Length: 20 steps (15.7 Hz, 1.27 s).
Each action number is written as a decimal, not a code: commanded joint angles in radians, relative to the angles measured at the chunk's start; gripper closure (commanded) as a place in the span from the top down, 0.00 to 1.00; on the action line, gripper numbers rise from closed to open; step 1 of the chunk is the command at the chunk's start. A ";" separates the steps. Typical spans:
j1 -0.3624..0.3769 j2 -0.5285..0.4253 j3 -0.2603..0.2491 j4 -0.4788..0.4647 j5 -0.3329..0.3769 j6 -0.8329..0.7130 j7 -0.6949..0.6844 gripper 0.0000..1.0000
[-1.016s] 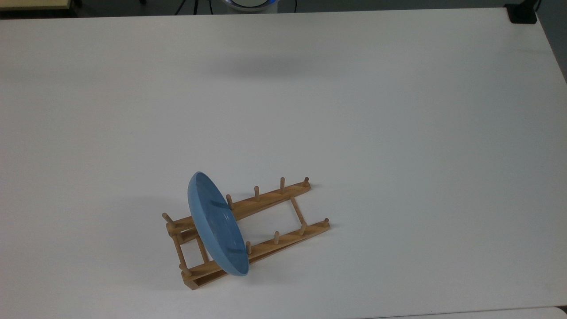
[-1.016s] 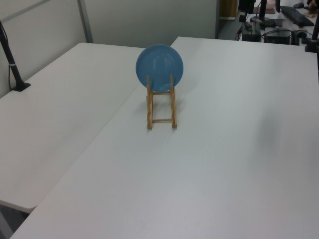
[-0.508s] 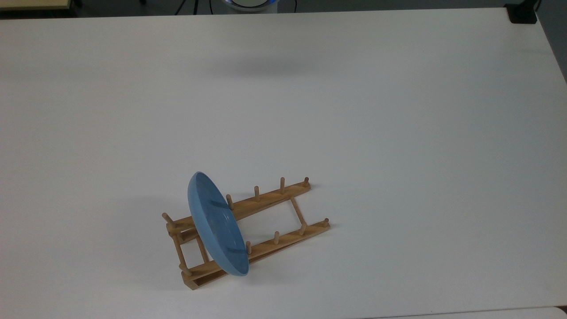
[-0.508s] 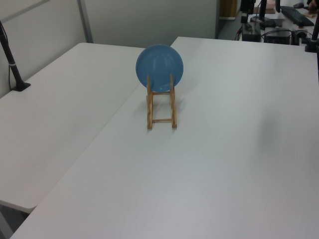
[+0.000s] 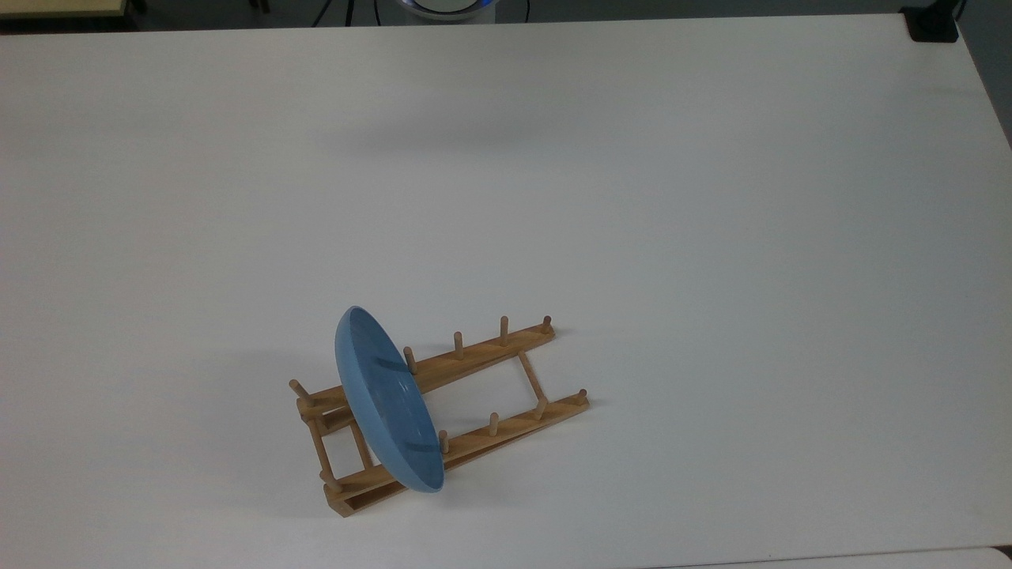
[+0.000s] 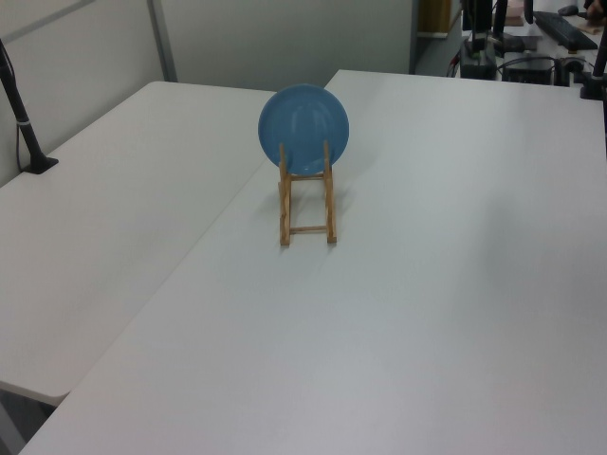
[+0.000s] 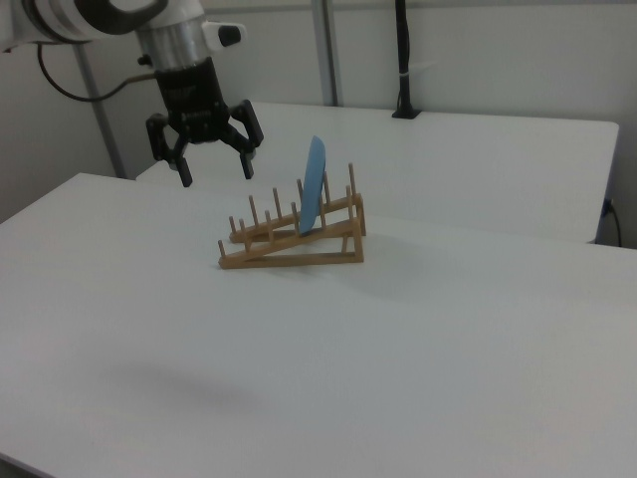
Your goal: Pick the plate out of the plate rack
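The round, shallow, light-blue plate (image 5: 387,400) stood on edge in the low light-brown wooden plate rack (image 5: 474,431), slotted between pegs toward the taller end of the two rails, at the top view's left of the rack. In the right view the plate (image 7: 315,186) leaned slightly against the pegs behind it, its lower edge down between the rails of the rack (image 7: 294,239). In the left view its hollow face (image 6: 303,126) looked toward the camera, at the far end of the rack (image 6: 305,206).

Nothing of the task was done: the plate sat fully in its slot, untouched, and the reach, the grasp and the lift out of the pegs all remained.

The robot's hand (image 7: 213,168) hung in the air at the right view's left of the rack, above the white table (image 7: 448,378) and well apart from the plate. It pointed straight down from the white arm's wrist, with its two dark fingers spread wide and nothing between them. Judging by this pose, the arm was in the approach, and would have to travel across to the plate's upper rim and line its fingers up with the thin edge before closing.
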 commanded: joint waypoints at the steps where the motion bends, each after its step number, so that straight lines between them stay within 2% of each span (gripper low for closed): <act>1: 0.023 0.031 0.003 0.036 -0.035 -0.024 -0.007 1.00; 4: 0.053 0.050 0.001 0.059 -0.090 -0.004 0.017 1.00; 6: 0.054 0.073 0.001 0.061 -0.093 0.062 0.021 1.00; 11: 0.053 0.148 -0.009 0.116 -0.050 0.174 0.059 1.00; 13: 0.051 0.169 -0.011 0.120 -0.026 0.267 0.096 1.00; 15: 0.048 0.192 -0.017 0.120 0.051 0.367 0.135 1.00; 19: 0.047 0.249 -0.063 0.120 0.288 0.559 0.203 1.00; 20: 0.047 0.269 -0.068 0.120 0.315 0.602 0.229 1.00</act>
